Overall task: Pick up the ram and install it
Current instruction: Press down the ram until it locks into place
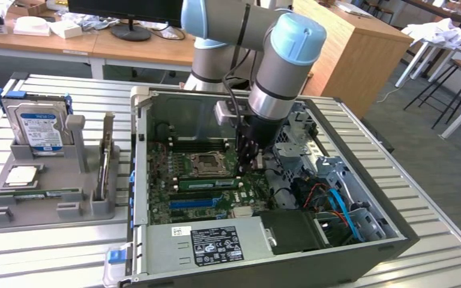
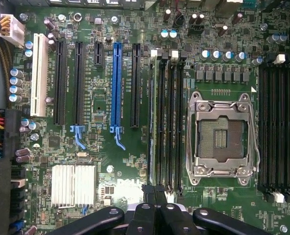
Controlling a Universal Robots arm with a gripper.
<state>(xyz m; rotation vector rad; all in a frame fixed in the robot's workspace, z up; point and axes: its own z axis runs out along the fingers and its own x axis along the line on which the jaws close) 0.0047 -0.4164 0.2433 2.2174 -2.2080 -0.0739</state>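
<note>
The ram [image 1: 206, 183] is a narrow green stick standing in a memory slot beside the CPU socket [image 1: 206, 162], inside the open computer case [image 1: 138, 180]. In the wrist view the ram [image 2: 152, 117] appears edge-on in the slot nearest the long black card slots. My gripper [image 1: 248, 170] hangs from the arm just above the stick's end, toward the exterior view's right. Its black fingers are shut together with nothing between them, and the gripper [image 2: 154, 190] sits over the slot's end. Whether the tips touch the stick, I cannot tell.
A grey holder [image 1: 6, 210] at the exterior view's left carries a hard drive [image 1: 38, 126], a CPU chip [image 1: 21, 175], a flat green stick [image 1: 42, 193] and an upright card [image 1: 105, 159]. The power supply [image 1: 206, 243], drive cage and red and blue cables [image 1: 335, 204] crowd the case.
</note>
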